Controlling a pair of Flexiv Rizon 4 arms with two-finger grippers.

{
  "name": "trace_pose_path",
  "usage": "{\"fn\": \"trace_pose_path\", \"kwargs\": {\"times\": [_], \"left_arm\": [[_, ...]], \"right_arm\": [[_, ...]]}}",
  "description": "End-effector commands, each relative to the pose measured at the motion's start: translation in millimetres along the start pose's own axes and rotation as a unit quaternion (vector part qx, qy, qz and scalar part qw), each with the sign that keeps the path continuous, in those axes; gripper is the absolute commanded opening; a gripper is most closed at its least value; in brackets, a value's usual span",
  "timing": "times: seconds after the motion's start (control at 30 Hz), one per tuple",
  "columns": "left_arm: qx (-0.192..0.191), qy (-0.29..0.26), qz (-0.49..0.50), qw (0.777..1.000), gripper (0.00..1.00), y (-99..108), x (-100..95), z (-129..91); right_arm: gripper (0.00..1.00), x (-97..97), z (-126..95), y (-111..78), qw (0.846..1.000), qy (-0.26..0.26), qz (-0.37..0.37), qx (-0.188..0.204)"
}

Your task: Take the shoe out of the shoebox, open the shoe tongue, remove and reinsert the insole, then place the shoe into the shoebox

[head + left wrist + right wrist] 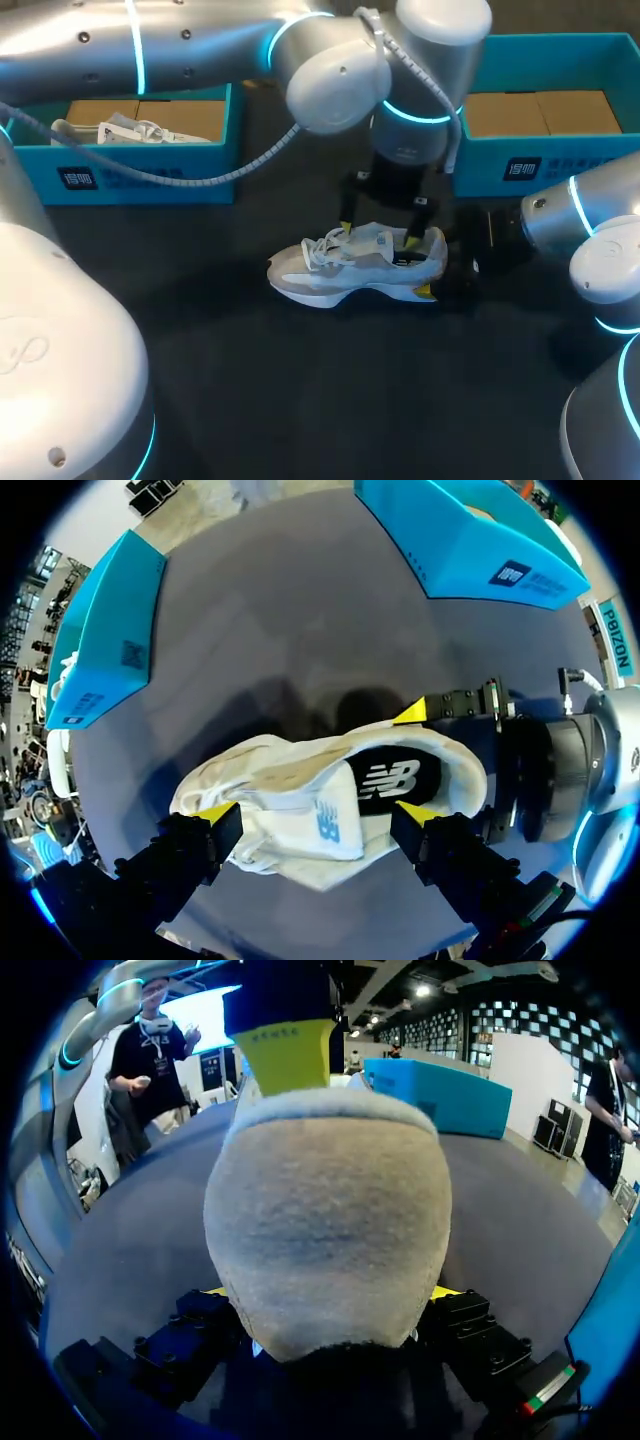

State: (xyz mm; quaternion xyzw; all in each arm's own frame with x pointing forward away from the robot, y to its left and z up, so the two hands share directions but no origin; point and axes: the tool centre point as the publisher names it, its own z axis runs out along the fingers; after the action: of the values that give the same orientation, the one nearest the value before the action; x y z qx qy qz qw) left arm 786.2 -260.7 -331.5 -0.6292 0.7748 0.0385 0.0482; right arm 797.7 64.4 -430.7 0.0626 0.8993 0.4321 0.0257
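- Grey-white shoe [360, 265] stands unboxed, heel clamped in right gripper [325, 1295].
- Left gripper [317, 812] hangs spread over its mouth; insole [395, 780] removal seemingly next, needing a pinch.

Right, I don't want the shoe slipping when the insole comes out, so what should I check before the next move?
1. The shoe stands upright on the table: ok.
2. The right hand clamps the heel from both sides: ok.
3. The left hand is open above the shoe's opening: ok.
4. The insole lies inside the shoe, in sight: ok.
5. Opening wide enough for the left hand to reach it: cannot tell.
6. The shoebox at the right is open on top, apart from the shoe: ok.
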Motion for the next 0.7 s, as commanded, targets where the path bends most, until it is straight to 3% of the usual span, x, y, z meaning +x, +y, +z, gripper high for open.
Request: {"fn": "trace_pose_path", "kwargs": {"times": [0.03,0.7], "left_arm": [[-0.008,-0.007,0.003,1.000,1.00,-4.0,8.5,7.7],[-0.039,-0.055,-0.001,0.998,1.00,-0.6,4.4,33.9]], "right_arm": [[0.00,2.3,6.4,-3.2,1.000,-0.001,0.000,0.002],[0.00,2.3,6.4,-3.2,1.000,-0.001,0.000,0.002]]}}
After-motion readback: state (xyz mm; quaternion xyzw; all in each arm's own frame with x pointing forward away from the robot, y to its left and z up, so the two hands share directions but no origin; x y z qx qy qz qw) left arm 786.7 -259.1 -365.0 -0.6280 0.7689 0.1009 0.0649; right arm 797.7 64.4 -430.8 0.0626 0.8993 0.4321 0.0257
